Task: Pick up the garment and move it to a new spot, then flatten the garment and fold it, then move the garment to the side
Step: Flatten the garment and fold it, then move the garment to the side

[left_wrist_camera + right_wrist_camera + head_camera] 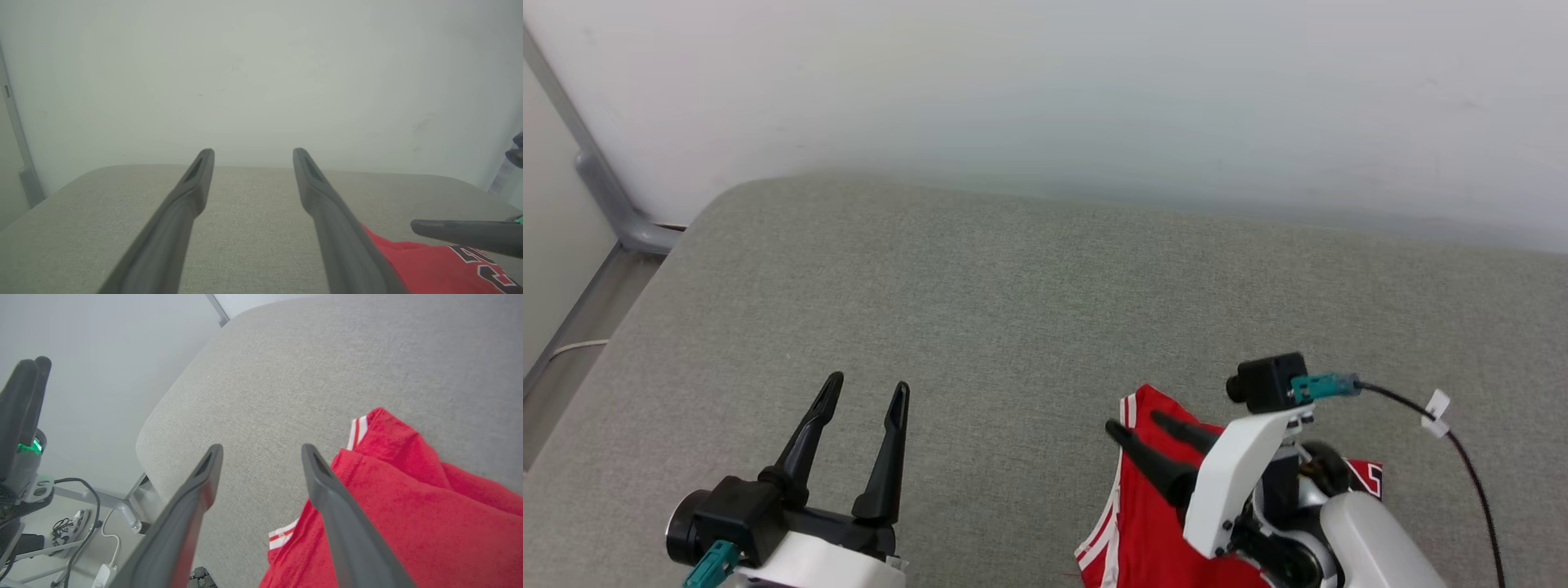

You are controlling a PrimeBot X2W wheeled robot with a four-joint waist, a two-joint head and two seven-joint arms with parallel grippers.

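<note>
Red jersey (1143,523) lies bunched at lower right of the head view, on the grey fabric worktop (1013,286). Risk, my guess: a pinch at its edge takes one layer only and the cloth drags into a twist. My right fingers (1147,461) are wide and empty, in the air above its left part. My left fingers (809,433) are wide and empty, well apart at lower left.
</note>
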